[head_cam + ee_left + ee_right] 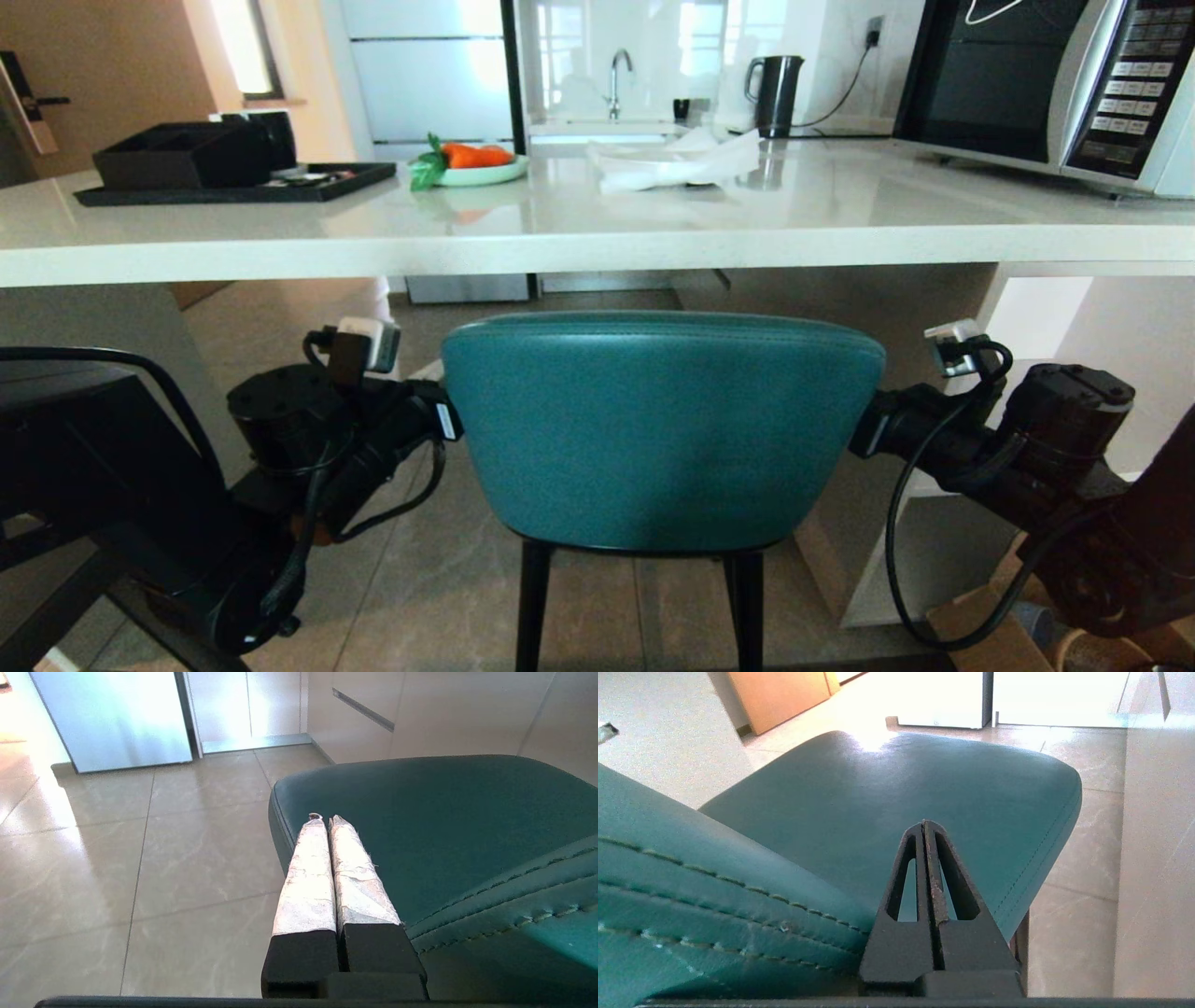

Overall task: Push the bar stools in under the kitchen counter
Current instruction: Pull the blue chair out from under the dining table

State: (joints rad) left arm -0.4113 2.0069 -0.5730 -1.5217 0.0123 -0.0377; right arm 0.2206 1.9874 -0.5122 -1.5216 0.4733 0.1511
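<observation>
rounded teal leather stool (658, 434) (stitched seams), speckled counter (597, 245)

Teal stool (658, 429) fills under-counter gap (open floor (448, 579) beside).

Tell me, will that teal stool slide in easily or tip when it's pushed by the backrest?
The teal stool probably slides fairly easily: its thin black legs stand on smooth, glossy floor tiles. Pushing high on the backrest could tip it forward, since the legs look tall and slim. The shut left claw and right claw flank the seat, which should help steady it.
</observation>
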